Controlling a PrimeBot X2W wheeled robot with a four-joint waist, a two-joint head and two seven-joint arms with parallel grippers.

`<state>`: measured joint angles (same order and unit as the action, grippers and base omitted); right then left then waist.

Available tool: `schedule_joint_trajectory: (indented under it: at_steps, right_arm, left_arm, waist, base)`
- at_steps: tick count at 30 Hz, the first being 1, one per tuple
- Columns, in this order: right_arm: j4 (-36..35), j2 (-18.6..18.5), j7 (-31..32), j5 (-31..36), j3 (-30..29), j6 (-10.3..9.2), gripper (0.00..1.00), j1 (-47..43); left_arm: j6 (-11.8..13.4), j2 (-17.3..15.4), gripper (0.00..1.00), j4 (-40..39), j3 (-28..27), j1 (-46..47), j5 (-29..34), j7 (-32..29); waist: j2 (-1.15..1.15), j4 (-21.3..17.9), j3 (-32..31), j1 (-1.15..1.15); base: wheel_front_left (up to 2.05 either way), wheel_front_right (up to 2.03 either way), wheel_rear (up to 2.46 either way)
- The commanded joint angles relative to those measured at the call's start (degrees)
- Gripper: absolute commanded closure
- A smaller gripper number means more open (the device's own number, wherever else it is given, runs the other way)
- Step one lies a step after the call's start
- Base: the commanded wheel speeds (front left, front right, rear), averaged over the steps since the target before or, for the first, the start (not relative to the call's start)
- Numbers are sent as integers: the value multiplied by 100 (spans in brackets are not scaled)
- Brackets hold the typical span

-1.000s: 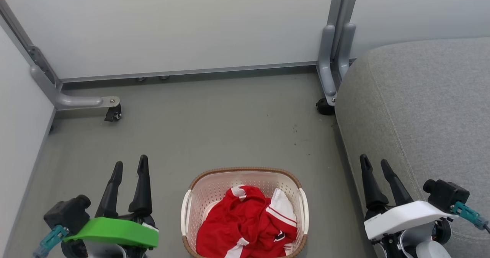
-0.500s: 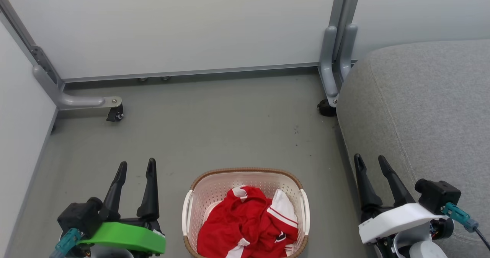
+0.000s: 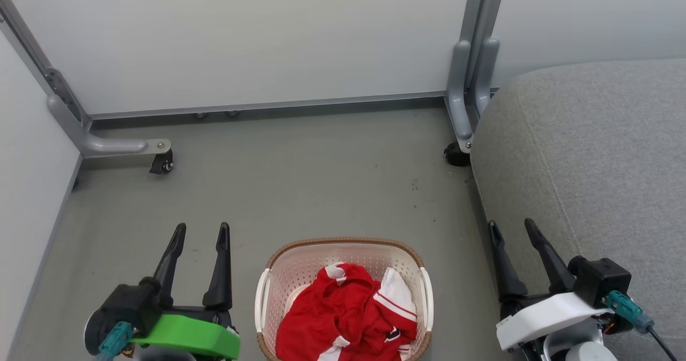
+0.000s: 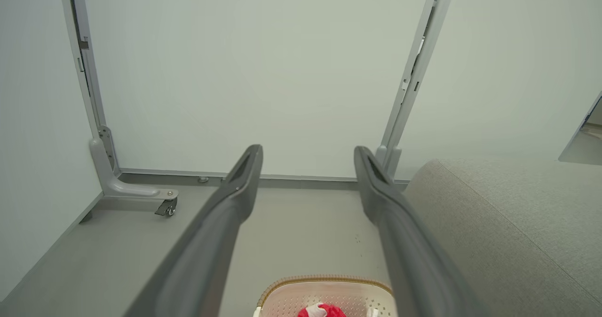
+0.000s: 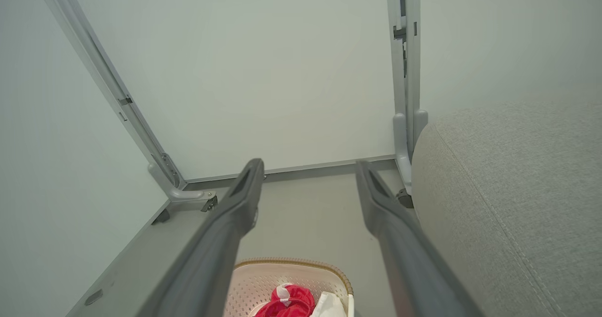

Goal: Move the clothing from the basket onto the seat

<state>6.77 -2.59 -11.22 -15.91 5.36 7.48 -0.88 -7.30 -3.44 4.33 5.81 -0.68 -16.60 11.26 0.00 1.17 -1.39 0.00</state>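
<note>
Grey floor [image 3: 300, 179] ahead of me carries the laundry basket [image 3: 308, 267], with the red clothing [image 3: 343, 313] heaped inside it and the sofa seat [image 3: 589, 152] to its right. I see the left gripper [image 3: 202, 226] and right gripper [image 3: 510, 223] flanking the basket, fingers spread wide, grasping nothing.

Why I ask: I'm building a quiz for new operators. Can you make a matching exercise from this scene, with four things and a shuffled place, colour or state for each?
Things:
1. clothing
2. basket
3. seat
4. left gripper

Descriptions:
A. standing on the floor
B. open, holding nothing
C. red and white, lying in the basket
D. grey, on the robot's right

Pairs: 1-C, 2-A, 3-D, 4-B
</note>
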Motion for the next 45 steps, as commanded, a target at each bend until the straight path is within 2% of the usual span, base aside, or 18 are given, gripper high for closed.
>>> schedule_joint_trajectory:
  at_steps: [1, 33, 45]
  right_arm:
    - [-61, -32, -67, 157, 13, 1, 0, -24]
    - [-75, -42, -411, 1429, 145, 2, 0, -151]
    - [-69, -41, -406, 1435, 119, 1, 0, -150]
  left_arm:
    - [-4, -64, 0, -37, 28, -49, 179, 66]
    - [-20, -116, 0, -80, 280, -182, 1606, 411]
    - [-19, -95, 0, -66, 282, -180, 1572, 392]
  waist:
    - [0, -1, -5, 0]
    - [0, -46, -121, 0]
    - [0, -61, -79, 0]
  base:
    - [0, 0, 0]
    - [0, 0, 0]
    - [0, 0, 0]
